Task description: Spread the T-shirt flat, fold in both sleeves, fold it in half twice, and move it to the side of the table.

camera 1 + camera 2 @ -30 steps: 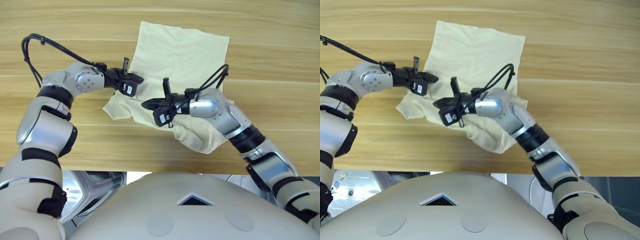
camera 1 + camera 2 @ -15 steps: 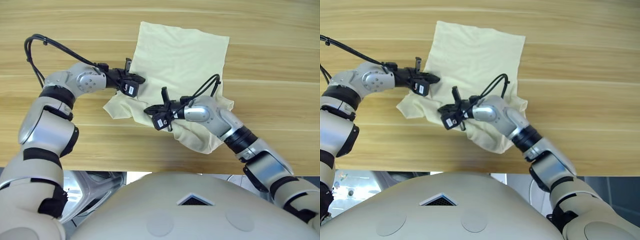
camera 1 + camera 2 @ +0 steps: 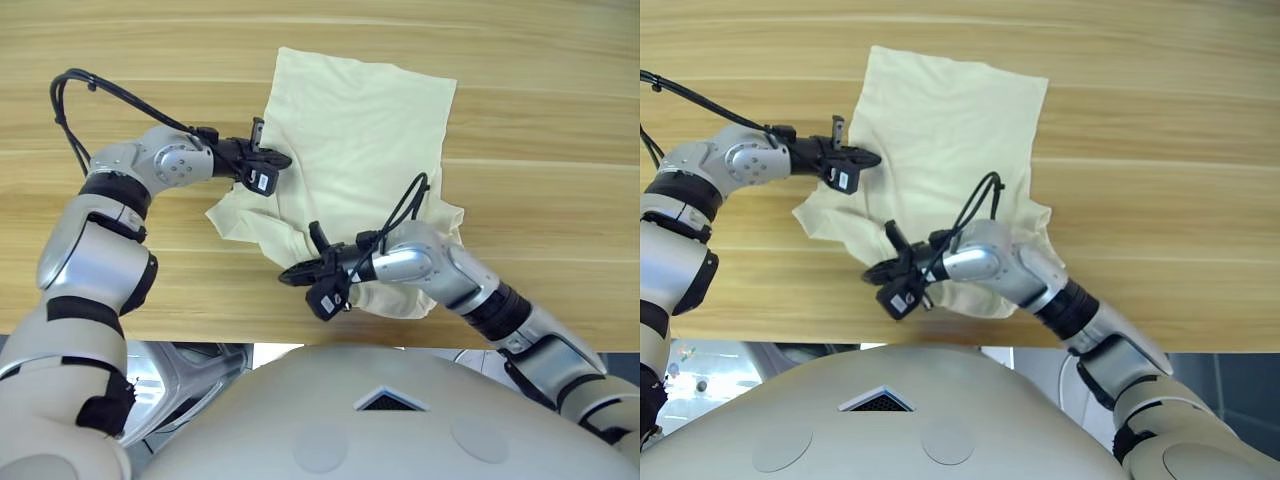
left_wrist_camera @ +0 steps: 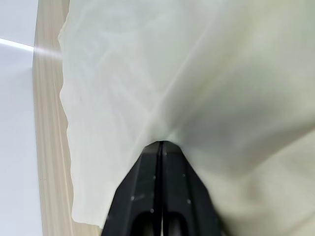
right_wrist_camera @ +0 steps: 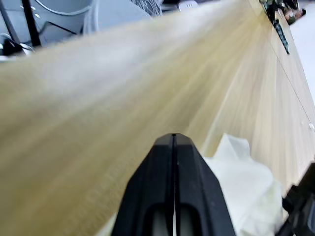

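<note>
Spreading is the step in hand, I'd say: the pale yellow T-shirt (image 3: 355, 120) lies mid-desk (image 3: 560, 120), its far half flat and its near half bunched toward the near edge. The left end effector (image 3: 283, 158) is clenched on a fold at the shirt's left edge, and the right end effector (image 3: 285, 278) hangs just beside the crumpled near corner, fingers pressed together with no cloth seen between them. Next, by my reckoning, it needs to grip that near hem and draw it flat.
</note>
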